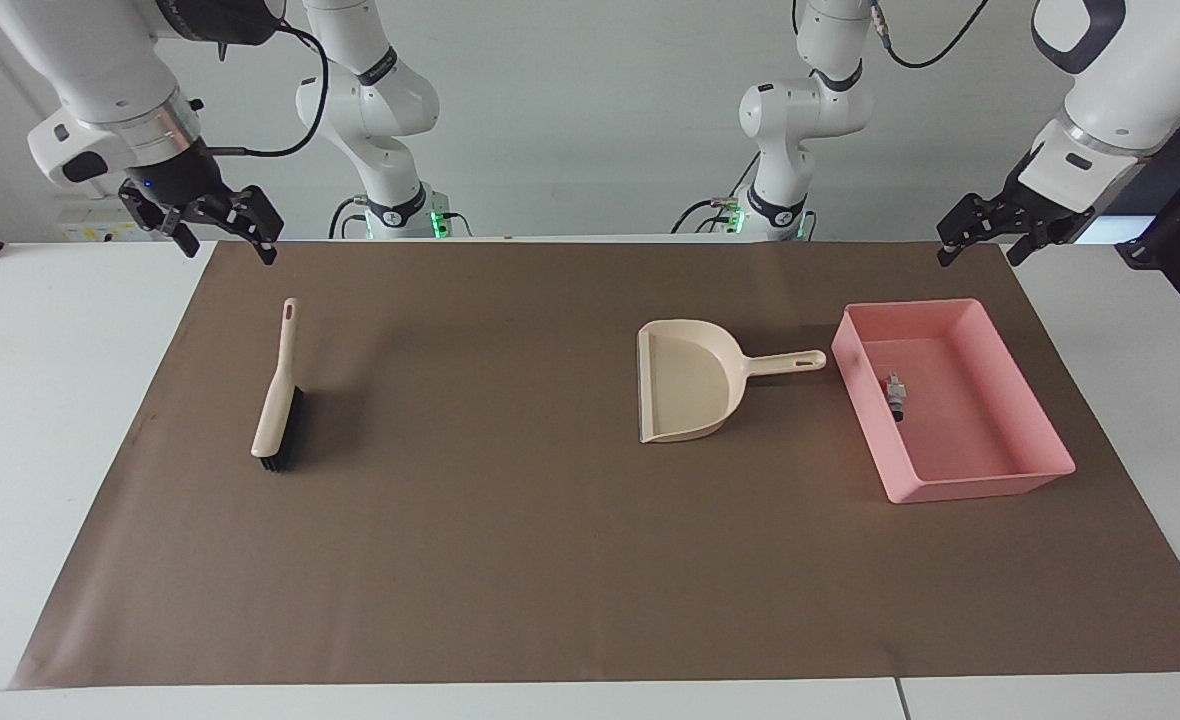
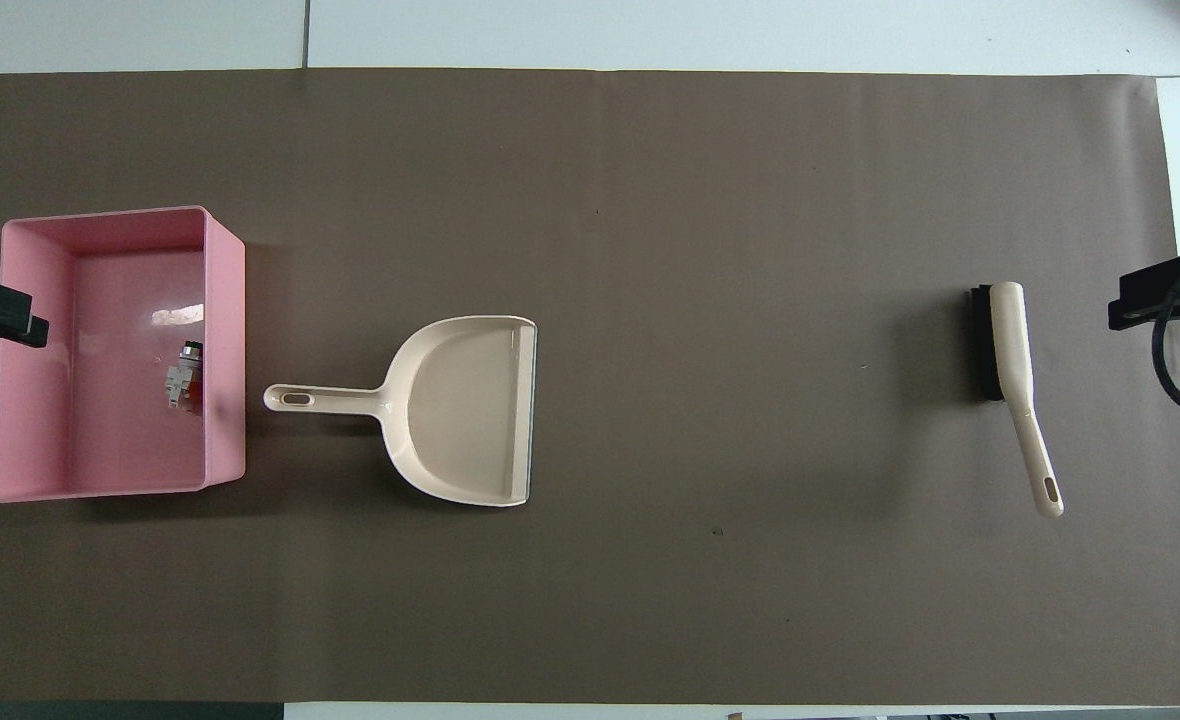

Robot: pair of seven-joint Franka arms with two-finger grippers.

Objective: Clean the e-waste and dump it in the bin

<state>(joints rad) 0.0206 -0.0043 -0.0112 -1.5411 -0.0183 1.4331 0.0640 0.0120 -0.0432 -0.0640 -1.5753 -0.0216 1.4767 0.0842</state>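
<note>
We take the bin (image 1: 953,400) as our landmark. It sits on the brown mat (image 1: 550,560) toward the left arm's end of the table (image 1: 70,400). The e-waste (image 1: 895,391) lies inside the bin, against the wall on the dustpan's side: a small whitish piece and a dark bit, close together; the overhead view also shows a touch of red (image 2: 183,385).

The dustpan (image 1: 690,380) lies just beside the bin, its handle pointing at the bin wall without touching it. The brush (image 1: 278,395) lies well apart from the bin, toward the right arm's end.

The left end effector (image 1: 980,243) hangs in the air over the mat's edge, by the bin, fingers spread and holding nothing. The right end effector (image 1: 220,235) hangs over the mat's end near the brush, equally spread and empty.

Handling, as we judge it: the e-waste is very light and rigid, too small for a sure pinch, and likely to skitter or bounce if struck. We would sweep or tip it. The bin looks like stiff, smooth, light plastic; we would grip a wall at its rim. The dustpan and brush are best taken by their handles.

We can read no brands, labels or writing on any item.

We judge the task essentially complete.
</note>
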